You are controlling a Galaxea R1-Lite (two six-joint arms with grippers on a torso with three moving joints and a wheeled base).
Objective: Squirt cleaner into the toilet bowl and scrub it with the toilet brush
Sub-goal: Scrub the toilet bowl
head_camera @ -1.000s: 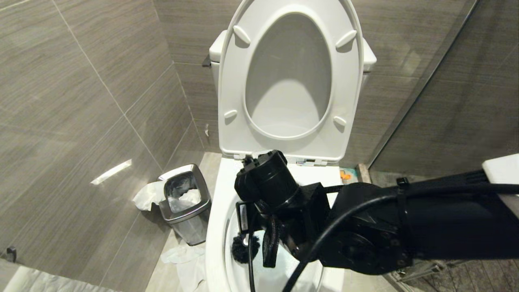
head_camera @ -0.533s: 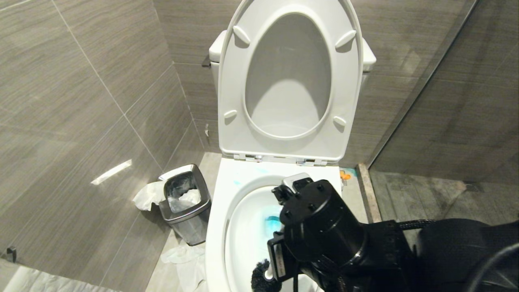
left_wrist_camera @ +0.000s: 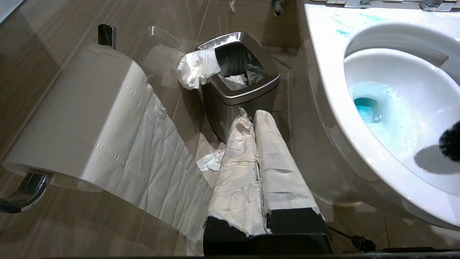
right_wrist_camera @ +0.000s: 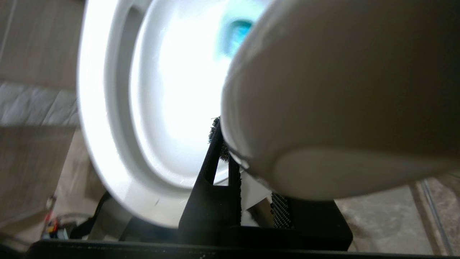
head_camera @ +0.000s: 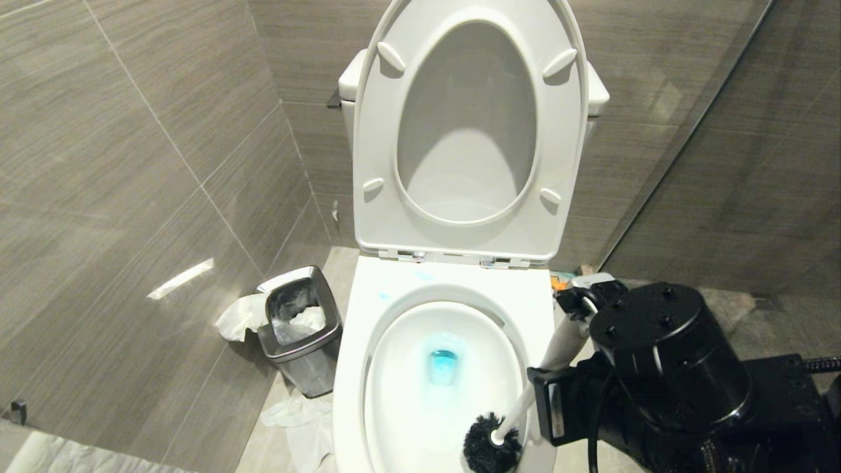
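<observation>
The right gripper [right_wrist_camera: 248, 201] has its fingers [right_wrist_camera: 212, 169] closed down to a narrow gap on the toilet brush [head_camera: 525, 401], holding it along the slim white handle; in the right wrist view the handle's rounded end fills the frame close to the camera. From that grip the handle slants down and toward the robot's left to the black bristle head [head_camera: 489, 450], which sits at the near right edge of the toilet bowl [head_camera: 394, 368], just inside the rim. Blue cleaner is pooled in the water at the bottom of the bowl and streaks the rim near the hinge.

The brush looks light and stiff, with a smooth handle that could twist in a loose grip; a hold partway down the shaft, as here, should give better leverage than the rounded end. The wet bristles will likely drip.

The left gripper [left_wrist_camera: 257, 144], its paper-wrapped fingers pressed together and holding nothing, is parked low beside the bowl, pointing toward the steel waste bin [left_wrist_camera: 239, 90], with the paper roll [left_wrist_camera: 82, 108] nearby.
</observation>
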